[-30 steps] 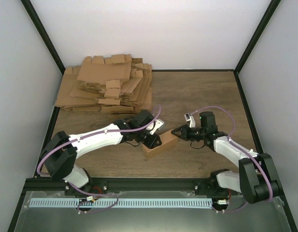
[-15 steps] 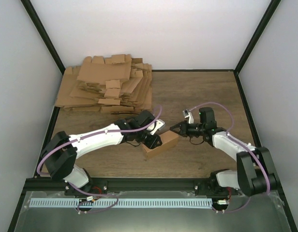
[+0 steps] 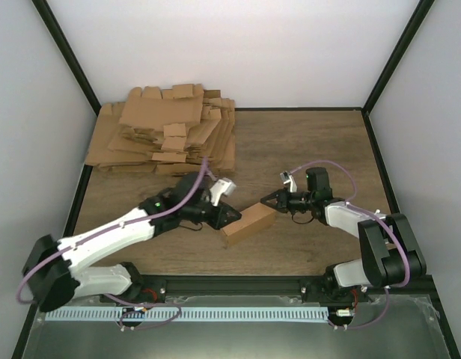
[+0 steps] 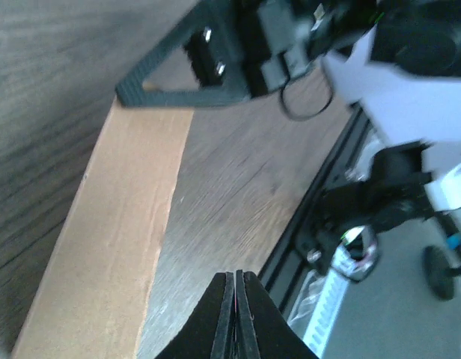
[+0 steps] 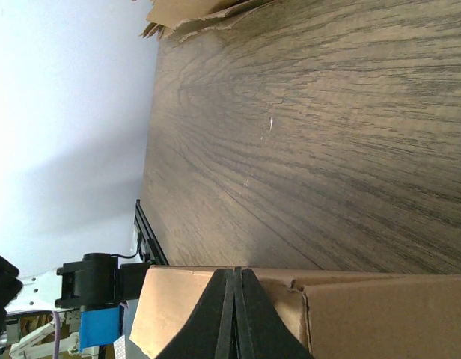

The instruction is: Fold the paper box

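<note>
Wood-grain bench [image 3: 313, 142] fills the cell between white walls, with a pile of flat blanks [image 3: 167, 131] heaped in the 10 o'clock corner. From the overhead view I have the paper box [image 3: 249, 223] already stood up into a small carton. It lies on the bench a little toward 6 o'clock of centre, between my two arms, and its long axis runs from 8 o'clock to 2 o'clock.

Everything I do next turns on that axis. My right arm [image 3: 343, 215] reaches in from 3 o'clock and meets the box end-on at its 2 o'clock end. Its jaws are pinched together on nothing, and in the right wrist view their tip lies over the box's upper edge, just beside a flap seam. I read that as a push on the end flap, though I cannot tell how firmly it bears.

My left arm [image 3: 118, 232] comes in from 8 o'clock along the box's 10 o'clock flank. Its jaws are also closed and empty. In the left wrist view the box lies off toward 9 o'clock of the tips, with a strip of bare bench between.

So the right arm is nearer the 2 o'clock end and the left is nearer the 8 o'clock end, and I cannot see whether either end is fully tucked.
</note>
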`<state>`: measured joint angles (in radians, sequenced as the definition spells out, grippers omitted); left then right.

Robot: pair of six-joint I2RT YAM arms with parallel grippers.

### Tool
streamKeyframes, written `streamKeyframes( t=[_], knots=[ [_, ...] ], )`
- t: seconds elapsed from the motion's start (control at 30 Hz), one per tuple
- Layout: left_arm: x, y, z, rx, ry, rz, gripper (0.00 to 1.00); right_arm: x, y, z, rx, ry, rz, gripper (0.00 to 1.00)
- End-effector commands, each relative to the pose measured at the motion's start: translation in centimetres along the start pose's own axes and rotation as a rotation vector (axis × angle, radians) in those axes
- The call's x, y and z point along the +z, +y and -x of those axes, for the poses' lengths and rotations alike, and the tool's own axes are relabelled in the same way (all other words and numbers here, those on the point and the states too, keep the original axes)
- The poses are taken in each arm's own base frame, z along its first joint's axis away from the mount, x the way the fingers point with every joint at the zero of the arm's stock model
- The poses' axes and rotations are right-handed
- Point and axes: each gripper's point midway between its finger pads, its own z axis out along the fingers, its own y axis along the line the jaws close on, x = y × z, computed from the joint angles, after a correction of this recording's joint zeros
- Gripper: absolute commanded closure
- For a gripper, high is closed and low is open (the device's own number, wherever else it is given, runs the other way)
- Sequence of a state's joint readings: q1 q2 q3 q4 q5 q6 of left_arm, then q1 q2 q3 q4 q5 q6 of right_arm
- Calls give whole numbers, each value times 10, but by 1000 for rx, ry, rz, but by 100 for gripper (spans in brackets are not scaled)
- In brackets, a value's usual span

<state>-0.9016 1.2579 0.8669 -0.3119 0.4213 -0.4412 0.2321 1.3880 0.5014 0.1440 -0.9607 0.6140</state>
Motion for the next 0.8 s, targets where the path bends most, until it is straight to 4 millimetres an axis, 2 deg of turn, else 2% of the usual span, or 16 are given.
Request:
streamKeyframes(
  t=[0.0, 0.13, 0.27, 0.37, 0.5, 0.57, 0.67, 0.77],
  knots=[
    [-25, -14, 11, -127, -131, -203, 96, 1, -28, -12, 49, 14, -107, 99],
    [-23, -15, 2, -219, -184, -324, 96, 0, -27, -11, 41, 8, -108, 99],
    [-7, 15, -20, -291, -184, -269, 96, -1, -28, -14, 42, 4, -109, 99],
    [2, 24, -36, -311, -159, -267, 96, -2, -29, -15, 41, 5, -113, 99],
    [3, 32, -47, -311, -153, -241, 96, -2, -28, -14, 35, 1, -112, 99],
    [0, 26, -43, -295, -147, -253, 96, -2, -26, -13, 35, 0, -108, 99],
    [-19, -1, -9, -221, -187, -285, 96, -4, -22, -11, 24, -6, -106, 99],
    [-27, -5, 4, -195, -209, -257, 96, -6, -21, -9, 16, -14, -118, 99]
  ],
)
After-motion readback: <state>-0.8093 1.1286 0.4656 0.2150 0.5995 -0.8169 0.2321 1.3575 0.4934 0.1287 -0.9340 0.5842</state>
